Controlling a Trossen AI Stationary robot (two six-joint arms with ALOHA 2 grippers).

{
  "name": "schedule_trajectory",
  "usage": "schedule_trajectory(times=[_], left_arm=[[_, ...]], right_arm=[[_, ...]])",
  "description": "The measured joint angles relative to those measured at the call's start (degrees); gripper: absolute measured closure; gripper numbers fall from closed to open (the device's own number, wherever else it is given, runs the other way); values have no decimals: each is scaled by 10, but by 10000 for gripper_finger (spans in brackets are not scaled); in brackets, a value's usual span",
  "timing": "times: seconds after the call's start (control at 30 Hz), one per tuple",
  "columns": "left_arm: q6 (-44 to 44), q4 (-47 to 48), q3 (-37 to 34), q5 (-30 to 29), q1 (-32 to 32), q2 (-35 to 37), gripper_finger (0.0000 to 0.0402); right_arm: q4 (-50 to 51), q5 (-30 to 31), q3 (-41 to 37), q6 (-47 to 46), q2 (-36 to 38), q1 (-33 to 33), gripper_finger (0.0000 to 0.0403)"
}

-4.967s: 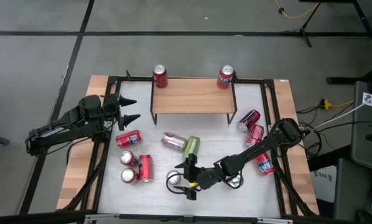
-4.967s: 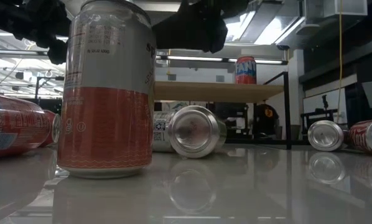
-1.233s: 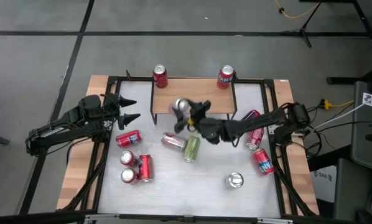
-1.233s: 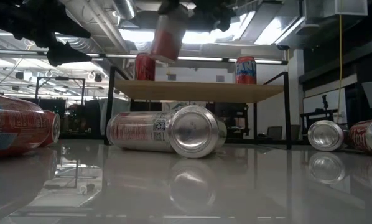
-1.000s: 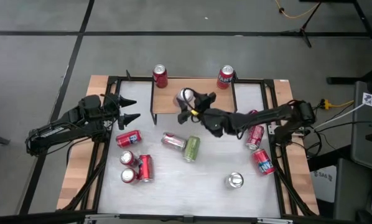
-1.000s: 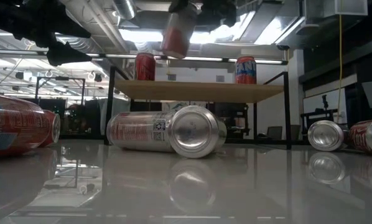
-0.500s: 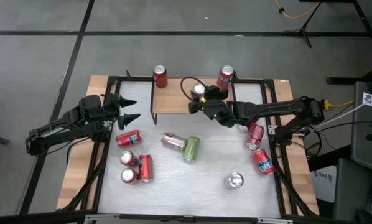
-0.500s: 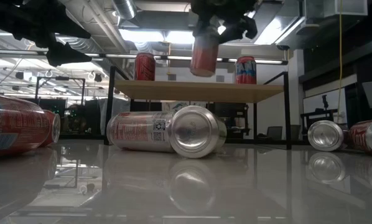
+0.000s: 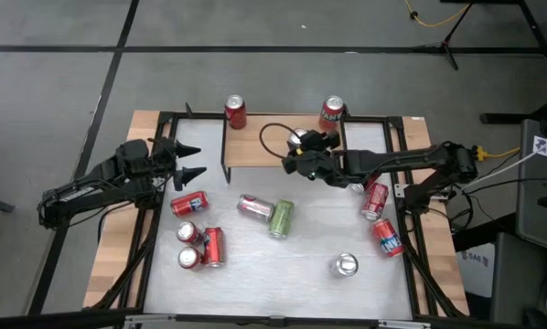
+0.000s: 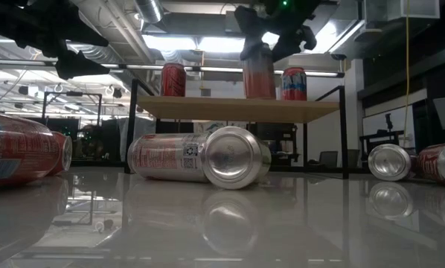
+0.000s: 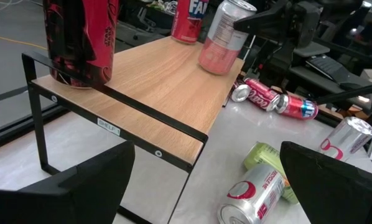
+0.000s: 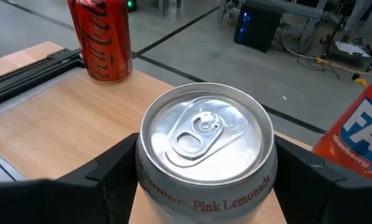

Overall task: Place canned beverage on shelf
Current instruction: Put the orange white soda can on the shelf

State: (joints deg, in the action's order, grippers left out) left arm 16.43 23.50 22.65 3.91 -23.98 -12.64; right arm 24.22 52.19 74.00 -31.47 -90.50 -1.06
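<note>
pink lemonade can on shelf, right fingers around it

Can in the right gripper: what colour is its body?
Silver top half, pink lower half on the can; clearest in the left wrist view.

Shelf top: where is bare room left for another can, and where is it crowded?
The shelf plank is bare between the red cola can and the pink lemonade can in the right claw. It is crowded toward the Fanta can.
</note>
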Motion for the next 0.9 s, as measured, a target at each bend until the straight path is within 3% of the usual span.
schedule_trajectory(times=[0.63,0.9], left_arm=[[1,0,0,0,0,0,5],[1,0,0,0,0,0,5]], right_arm=[[10,-6,1,-3,0,0,114],[6,-13,-1,1,-2,0,46]])
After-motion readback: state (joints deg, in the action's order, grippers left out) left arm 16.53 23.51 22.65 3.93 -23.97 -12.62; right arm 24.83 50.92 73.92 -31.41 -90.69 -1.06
